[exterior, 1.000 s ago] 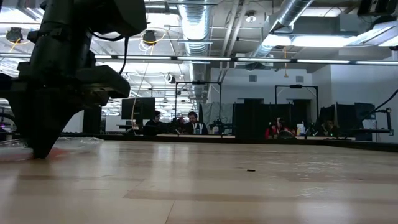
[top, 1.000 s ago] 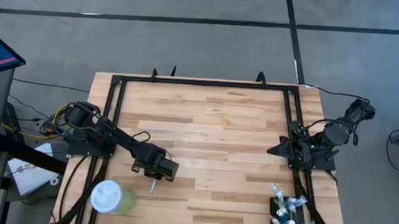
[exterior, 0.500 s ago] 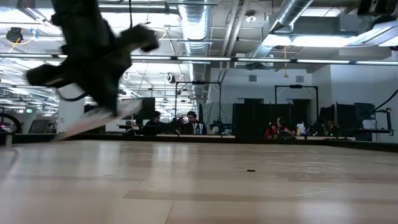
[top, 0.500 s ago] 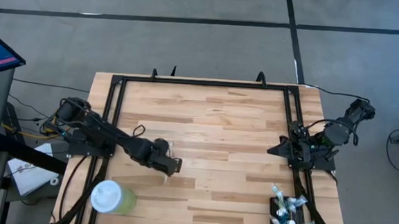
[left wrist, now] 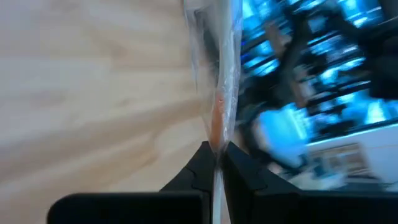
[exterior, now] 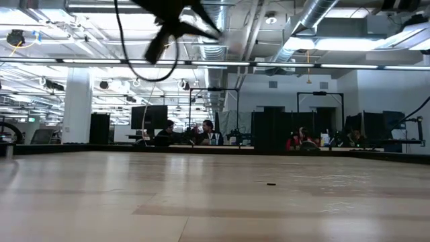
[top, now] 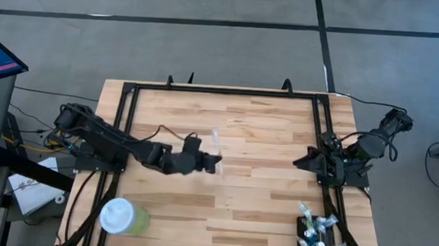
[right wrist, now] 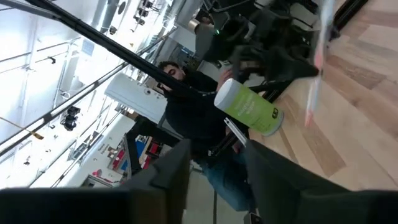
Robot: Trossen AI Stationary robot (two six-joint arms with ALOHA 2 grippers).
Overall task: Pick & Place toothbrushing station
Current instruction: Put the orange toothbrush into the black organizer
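My left gripper (top: 215, 162) is over the middle of the table, shut on a slim toothbrush in a clear wrapper (top: 215, 140) with an orange part (left wrist: 216, 121). It also shows high up in the low view (exterior: 176, 20). The toothbrushing station (top: 315, 237), a small black holder with several wrapped brushes in it, stands on the table at the near right corner. My right gripper (top: 299, 163) is drawn back at the table's right edge. Its fingers stand apart (right wrist: 214, 177) with nothing between them. My left gripper pinches the wrapped toothbrush between its two fingertips (left wrist: 205, 163), close below the orange part (left wrist: 216, 142). The fingers come nearly level from the table's left and lie across the brush. The brush is lifted clear of the table, its long end toward the far edge.
A pale green cup with a white lid (top: 122, 216) stands near the table's near left corner and also shows in the right wrist view (right wrist: 249, 107). A black frame (top: 221, 91) runs round the table. Bare wood lies between my left gripper and the station.
My left gripper has risen from the table beside the green cup and gone toward the right and far edges. It has tipped from pointing down to nearly level. The wrapped toothbrush has come up with it, clear of the table.
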